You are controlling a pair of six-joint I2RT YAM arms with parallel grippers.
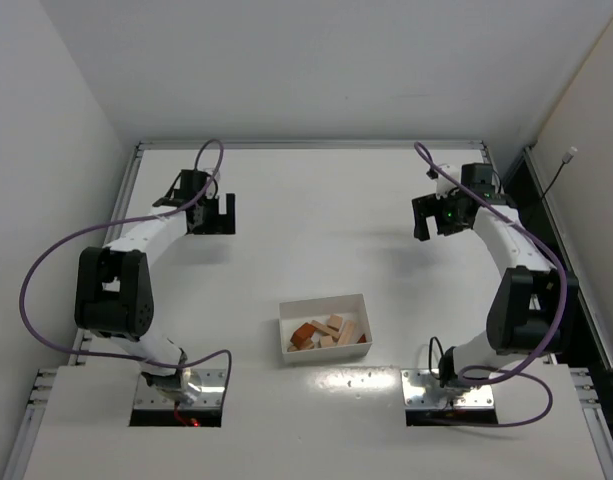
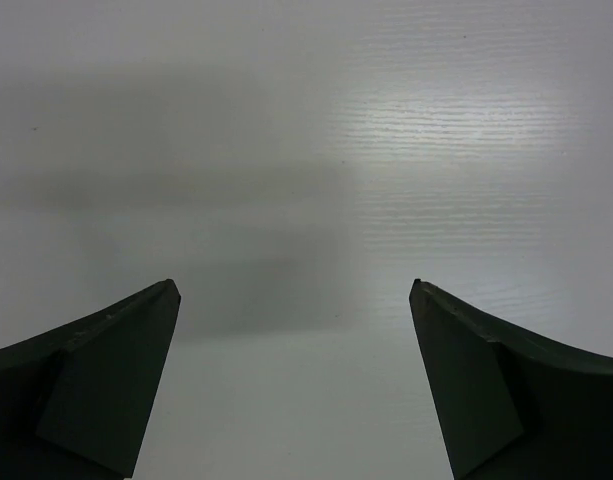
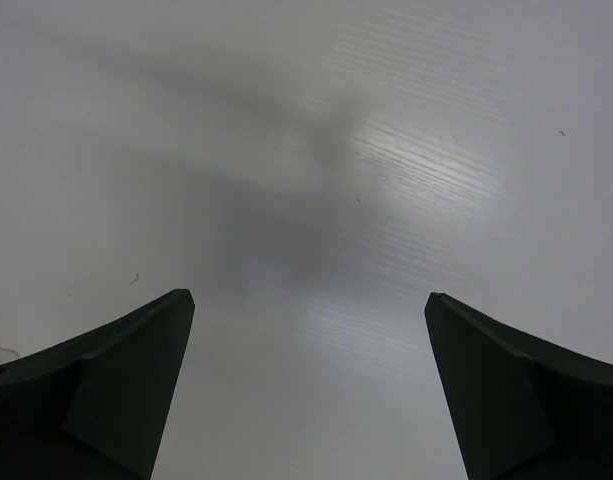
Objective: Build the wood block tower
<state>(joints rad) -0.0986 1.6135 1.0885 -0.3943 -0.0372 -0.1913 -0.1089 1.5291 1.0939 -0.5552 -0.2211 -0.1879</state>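
Observation:
Several wood blocks [image 1: 328, 333], tan and reddish-brown, lie jumbled inside a white tray [image 1: 322, 304] near the table's front middle. No tower stands anywhere in view. My left gripper [image 1: 212, 216] is open and empty, held above the bare table at the far left, well away from the tray. My right gripper [image 1: 433, 217] is open and empty at the far right, also far from the tray. In the left wrist view the gripper [image 2: 294, 292] shows only white table between its fingers. The same holds for the gripper [image 3: 308, 300] in the right wrist view.
White walls close in the table on the left, back and right. Purple cables loop from both arms. Two metal base plates [image 1: 178, 392] sit at the near edge. A black cable channel [image 1: 551, 215] runs along the right side.

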